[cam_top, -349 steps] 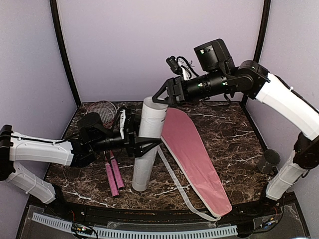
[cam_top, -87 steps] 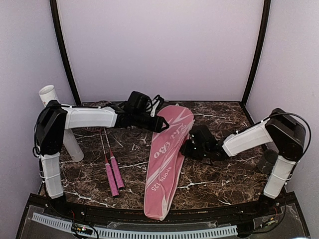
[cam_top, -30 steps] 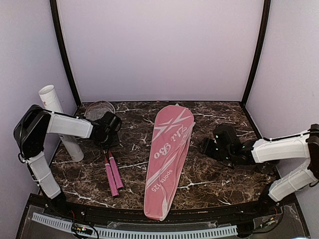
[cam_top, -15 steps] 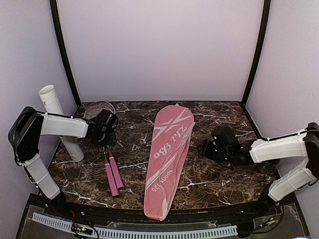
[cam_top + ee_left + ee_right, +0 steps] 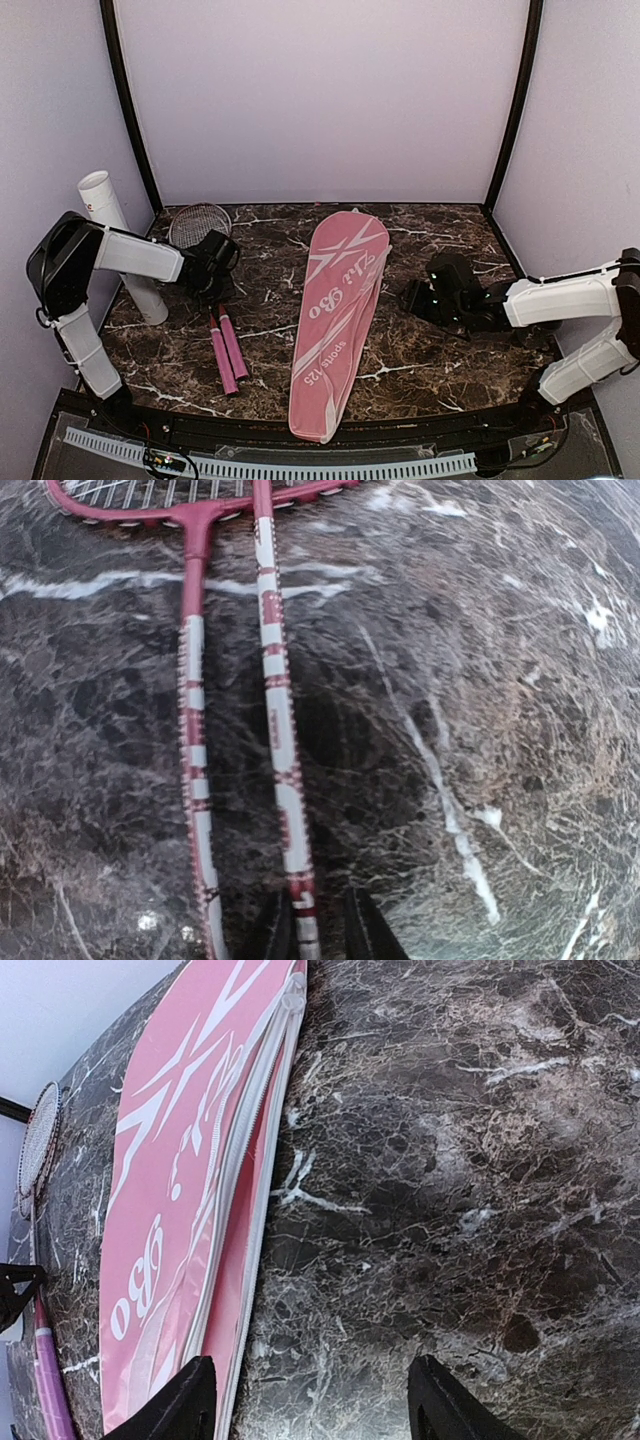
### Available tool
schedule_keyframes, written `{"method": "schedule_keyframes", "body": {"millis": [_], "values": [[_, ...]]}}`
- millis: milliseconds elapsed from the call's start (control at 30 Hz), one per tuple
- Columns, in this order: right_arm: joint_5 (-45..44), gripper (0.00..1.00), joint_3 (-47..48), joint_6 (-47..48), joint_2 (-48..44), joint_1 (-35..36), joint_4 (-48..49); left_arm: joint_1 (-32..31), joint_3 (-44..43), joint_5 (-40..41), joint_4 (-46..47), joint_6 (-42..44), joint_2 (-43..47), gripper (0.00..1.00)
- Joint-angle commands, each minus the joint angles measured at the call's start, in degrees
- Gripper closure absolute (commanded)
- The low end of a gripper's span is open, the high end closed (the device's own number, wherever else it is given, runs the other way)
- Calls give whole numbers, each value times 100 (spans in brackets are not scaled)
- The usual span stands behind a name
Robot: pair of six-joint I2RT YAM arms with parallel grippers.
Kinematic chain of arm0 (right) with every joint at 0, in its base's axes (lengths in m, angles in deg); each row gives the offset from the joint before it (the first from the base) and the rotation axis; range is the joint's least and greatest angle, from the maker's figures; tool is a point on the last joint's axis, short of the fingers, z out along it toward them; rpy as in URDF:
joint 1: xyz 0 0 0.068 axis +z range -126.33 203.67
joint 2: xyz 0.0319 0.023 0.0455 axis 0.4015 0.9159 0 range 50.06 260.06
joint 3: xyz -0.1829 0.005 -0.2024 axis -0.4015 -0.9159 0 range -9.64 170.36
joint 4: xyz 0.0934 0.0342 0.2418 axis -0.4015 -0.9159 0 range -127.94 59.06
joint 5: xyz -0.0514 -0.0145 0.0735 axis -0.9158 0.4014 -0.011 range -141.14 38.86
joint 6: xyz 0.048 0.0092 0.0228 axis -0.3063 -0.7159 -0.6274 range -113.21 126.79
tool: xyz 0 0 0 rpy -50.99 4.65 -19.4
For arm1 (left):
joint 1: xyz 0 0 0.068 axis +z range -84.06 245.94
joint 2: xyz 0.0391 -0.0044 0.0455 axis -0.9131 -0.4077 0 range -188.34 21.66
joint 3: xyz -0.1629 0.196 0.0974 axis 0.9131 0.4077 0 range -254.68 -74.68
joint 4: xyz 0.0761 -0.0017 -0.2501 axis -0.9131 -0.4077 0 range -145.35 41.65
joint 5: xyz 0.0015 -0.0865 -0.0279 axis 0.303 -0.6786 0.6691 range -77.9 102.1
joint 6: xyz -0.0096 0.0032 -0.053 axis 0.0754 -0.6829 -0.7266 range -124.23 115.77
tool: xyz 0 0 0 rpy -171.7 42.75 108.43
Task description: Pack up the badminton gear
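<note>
Has the pink bag (image 5: 335, 310) lying flat down the middle of the counter (image 5: 450, 370), wide end toward the back wall, narrow end at the near edge, white lettering facing up. Has the two rackets (image 5: 222, 335) side by side on the counter left of the bag and apart from it, pink handles toward the near edge, red-framed heads toward the back left corner. Stands the white tube (image 5: 122, 250) at the far left, tilted, near the rackets but not touching them.

Reaches the left arm (image 5: 140, 258) low over the racket shafts, just below the heads. Shows, in the left wrist view, the two shafts (image 5: 275, 730) running parallel and close together. Has the left jaws parted only a little, straddling the right-hand shaft of that view, a dark fingertip (image 5: 372, 935) on either side. Cannot tell whether either fingertip presses the shaft.

Holds the right jaws spread wide and empty at the end of the right arm (image 5: 560, 298), low over the counter just right of the bag. Shows, in the right wrist view, one fingertip (image 5: 185, 1400) at the bag's zip edge and the other over bare dark marble.
</note>
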Motion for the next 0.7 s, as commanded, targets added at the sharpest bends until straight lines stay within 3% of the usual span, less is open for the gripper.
{"method": "schedule_keyframes", "body": {"millis": [0, 133, 367, 667], "values": [[-89, 34, 94, -12, -114, -24, 3, 42, 55, -200, 192, 93, -93, 85], [-97, 34, 109, -8, -143, -28, -38, 41, 6, -205, 162, 209, -127, 99], [-159, 34, 156, 16, -304, -27, -176, -128, -80, -48, 19, 487, 228, 100], [235, 34, 413, 161, -595, -24, -135, -1153, -255, 395, -263, 310, 1020, 100]]}}
